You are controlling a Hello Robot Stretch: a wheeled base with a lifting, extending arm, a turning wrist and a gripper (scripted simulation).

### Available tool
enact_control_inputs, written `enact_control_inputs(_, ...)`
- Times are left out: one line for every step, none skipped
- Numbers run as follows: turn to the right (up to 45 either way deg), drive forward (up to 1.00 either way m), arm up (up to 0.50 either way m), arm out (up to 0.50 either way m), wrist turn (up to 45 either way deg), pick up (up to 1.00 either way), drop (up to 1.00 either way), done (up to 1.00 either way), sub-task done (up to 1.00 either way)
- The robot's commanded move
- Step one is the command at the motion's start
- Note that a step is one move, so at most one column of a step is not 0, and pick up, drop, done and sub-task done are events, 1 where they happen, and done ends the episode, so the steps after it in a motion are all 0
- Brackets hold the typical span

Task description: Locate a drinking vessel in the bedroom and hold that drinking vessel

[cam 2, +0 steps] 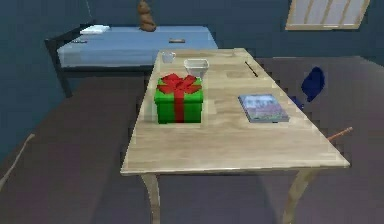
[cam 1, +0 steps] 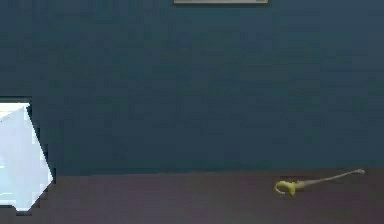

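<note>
A small pale cup-like thing [cam 2: 171, 58] is seen at the far end of the table [cam 2: 230, 150], behind the green gift box [cam 2: 180, 98]; the state of the pincer cannot be told.

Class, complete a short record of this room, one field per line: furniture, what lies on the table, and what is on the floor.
walls: dark blue
table: light wooden table
on table: green gift box with red ribbon; pale bowl behind it; book
seat: blue chair beside the table
beyond table: bed with blue cover
window: light wooden frame with bars
floor: yellowish cord-like thing
</note>
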Motion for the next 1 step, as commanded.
enact_control_inputs(0.0, 0.50, 0.00, 0.00, 0.0, 0.00, 0.00, 0.00, 0.00)
